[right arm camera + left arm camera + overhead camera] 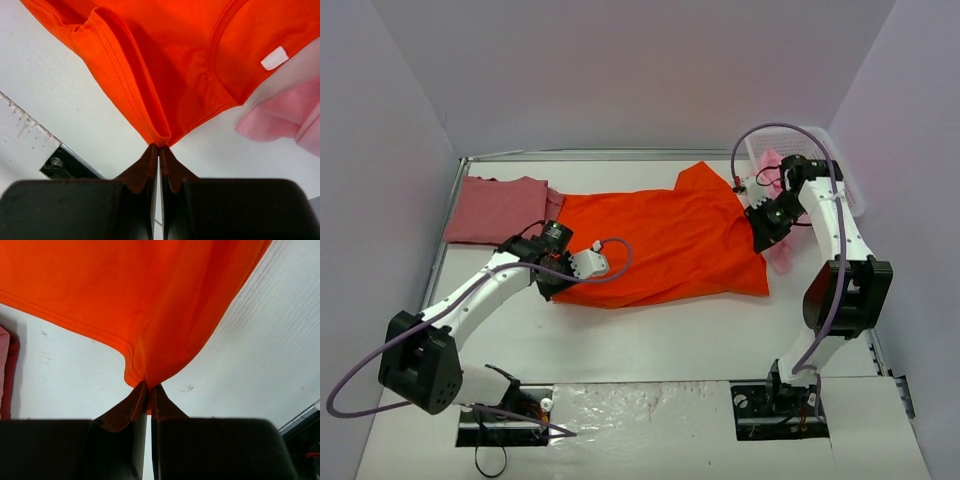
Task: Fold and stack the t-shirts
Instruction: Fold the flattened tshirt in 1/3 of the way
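The bright orange-red t-shirt lies spread across the middle of the table. My left gripper is shut on its near left hem corner. My right gripper is shut on its near right sleeve end. A folded dusty rose-red t-shirt lies at the far left; its edge shows in the left wrist view. A light pink t-shirt lies just right of the orange one and shows in the right wrist view.
A white lattice basket with pink cloth stands at the far right behind my right arm. The table's raised metal rim runs along the right side and shows in the right wrist view.
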### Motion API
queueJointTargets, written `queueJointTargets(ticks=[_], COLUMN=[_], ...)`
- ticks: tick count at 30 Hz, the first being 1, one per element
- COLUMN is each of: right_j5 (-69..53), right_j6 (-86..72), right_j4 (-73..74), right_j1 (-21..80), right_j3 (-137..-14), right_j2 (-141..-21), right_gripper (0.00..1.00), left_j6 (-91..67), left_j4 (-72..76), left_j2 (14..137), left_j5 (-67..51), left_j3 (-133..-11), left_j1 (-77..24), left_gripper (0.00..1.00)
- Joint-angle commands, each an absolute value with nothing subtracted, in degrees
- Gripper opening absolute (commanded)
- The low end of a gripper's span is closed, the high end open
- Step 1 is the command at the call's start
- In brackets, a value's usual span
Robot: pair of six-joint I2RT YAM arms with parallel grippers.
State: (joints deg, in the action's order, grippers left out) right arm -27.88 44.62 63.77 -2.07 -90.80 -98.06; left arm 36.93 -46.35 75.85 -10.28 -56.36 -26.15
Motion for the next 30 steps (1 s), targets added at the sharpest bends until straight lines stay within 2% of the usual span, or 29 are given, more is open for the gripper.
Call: queueJointTargets(ticks=[1, 18, 30], right_j5=[-27.8, -26.5, -25.8], right_j6=[44.6, 44.2, 43.3], right_j4=[66.6, 66.5, 65.2], right_j1=[-1.5, -1.2, -1.1], right_j3=[-94.7, -109.3, -113.3], right_j2=[-100.5, -120.0, -126.2], right_gripper=[0.00, 0.00, 0.00], left_j6=[37.8, 39.4, 39.2], left_j4=[-47.5, -47.6, -47.9], left_j2=[77.7, 91.1, 94.7], left_j5=[-9.0, -8.7, -10.6], left_j3=[-59.9, -68.6, -70.3], left_j1=[-26.4, -22.2, -20.0], left_gripper=[0.02, 0.02, 0.03])
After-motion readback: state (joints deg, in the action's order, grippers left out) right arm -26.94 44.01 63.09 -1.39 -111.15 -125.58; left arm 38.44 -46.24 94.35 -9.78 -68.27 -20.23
